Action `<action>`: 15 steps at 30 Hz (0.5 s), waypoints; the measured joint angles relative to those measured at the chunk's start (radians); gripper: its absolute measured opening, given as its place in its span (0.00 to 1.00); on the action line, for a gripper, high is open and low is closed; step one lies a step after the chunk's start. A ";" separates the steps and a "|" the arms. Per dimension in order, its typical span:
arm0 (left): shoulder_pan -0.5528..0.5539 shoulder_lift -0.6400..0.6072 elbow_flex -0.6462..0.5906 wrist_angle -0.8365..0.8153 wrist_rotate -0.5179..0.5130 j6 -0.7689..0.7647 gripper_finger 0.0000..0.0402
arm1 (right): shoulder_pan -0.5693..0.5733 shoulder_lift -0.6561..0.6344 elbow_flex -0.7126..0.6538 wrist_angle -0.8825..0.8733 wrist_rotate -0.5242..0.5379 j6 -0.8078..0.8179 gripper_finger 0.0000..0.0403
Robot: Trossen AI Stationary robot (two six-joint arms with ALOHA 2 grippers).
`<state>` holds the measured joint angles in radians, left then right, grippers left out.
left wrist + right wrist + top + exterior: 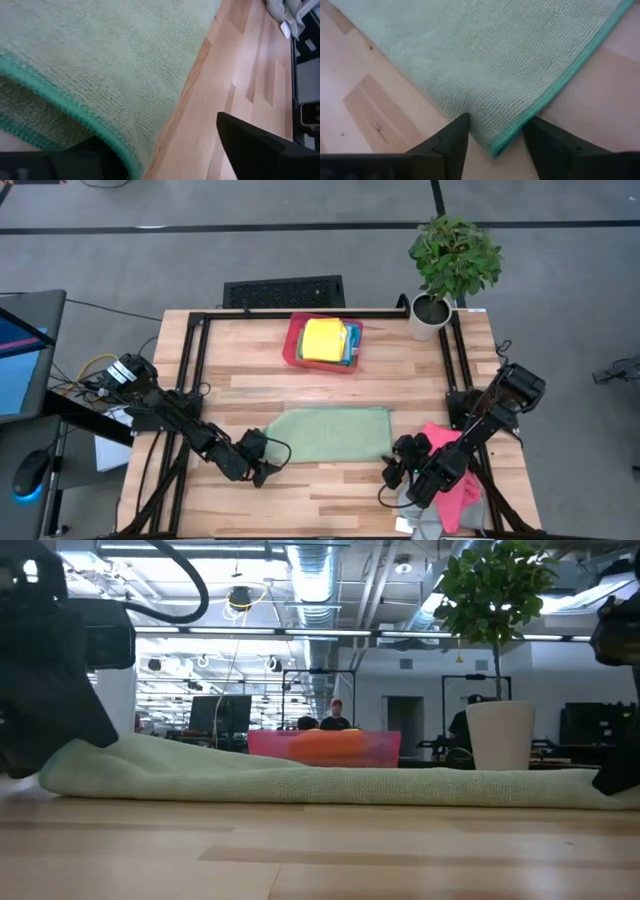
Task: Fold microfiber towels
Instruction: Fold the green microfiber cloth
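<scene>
A green microfiber towel (330, 435), folded double, lies flat on the wooden table's middle (320, 780). My left gripper (262, 470) is open at the towel's near left corner, and its wrist view shows two layers with teal hems (75, 110). My right gripper (393, 470) is open at the near right corner (495, 145), which lies on the wood between its two fingers. More towels, yellow on top, lie in a red tray (322, 342) at the back. A pink towel (452, 470) and a grey one (430, 525) lie under my right arm. My left gripper has the upper layer's teal hem (107, 145) lying over the tip of one finger, which comes slanting down from the table's left. The other finger (260, 150) stands apart over bare wood. My right gripper's fingers (452, 142) flank the corner; whether they touch it I cannot tell.
A potted plant (452, 270) stands at the far right corner. A black frame (190, 360) runs along the table's left, far and right edges. Bare wood lies between the green towel and the near edge.
</scene>
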<state>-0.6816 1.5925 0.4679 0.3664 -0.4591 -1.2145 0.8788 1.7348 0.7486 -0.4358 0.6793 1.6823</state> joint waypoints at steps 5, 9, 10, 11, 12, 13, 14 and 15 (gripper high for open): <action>0.002 0.000 0.000 -0.002 -0.049 -0.033 0.69 | -0.004 -0.001 0.000 0.000 -0.012 -0.039 0.38; 0.003 0.000 0.000 -0.020 -0.097 -0.086 0.64 | -0.004 -0.001 0.000 0.003 -0.011 -0.040 0.29; 0.003 0.000 0.000 -0.019 -0.106 -0.098 0.62 | -0.004 -0.001 0.000 0.003 -0.012 -0.040 0.27; 0.006 0.000 0.000 -0.019 -0.115 -0.109 0.60 | -0.005 -0.001 0.000 0.003 -0.015 -0.040 0.25; 0.007 0.000 0.000 -0.020 -0.119 -0.118 0.57 | -0.005 -0.001 0.000 0.002 -0.019 -0.039 0.23; 0.009 0.000 0.000 -0.020 -0.119 -0.126 0.53 | -0.004 -0.001 0.000 0.001 -0.021 -0.035 0.21; 0.009 0.000 0.000 -0.019 -0.120 -0.135 0.50 | -0.004 -0.001 0.000 -0.001 -0.023 -0.034 0.18; 0.009 0.000 0.000 -0.019 -0.118 -0.148 0.46 | -0.004 -0.001 0.000 -0.001 -0.023 -0.034 0.15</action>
<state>-0.6724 1.5925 0.4679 0.3473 -0.5772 -1.3621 0.8745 1.7340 0.7486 -0.4366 0.6559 1.6485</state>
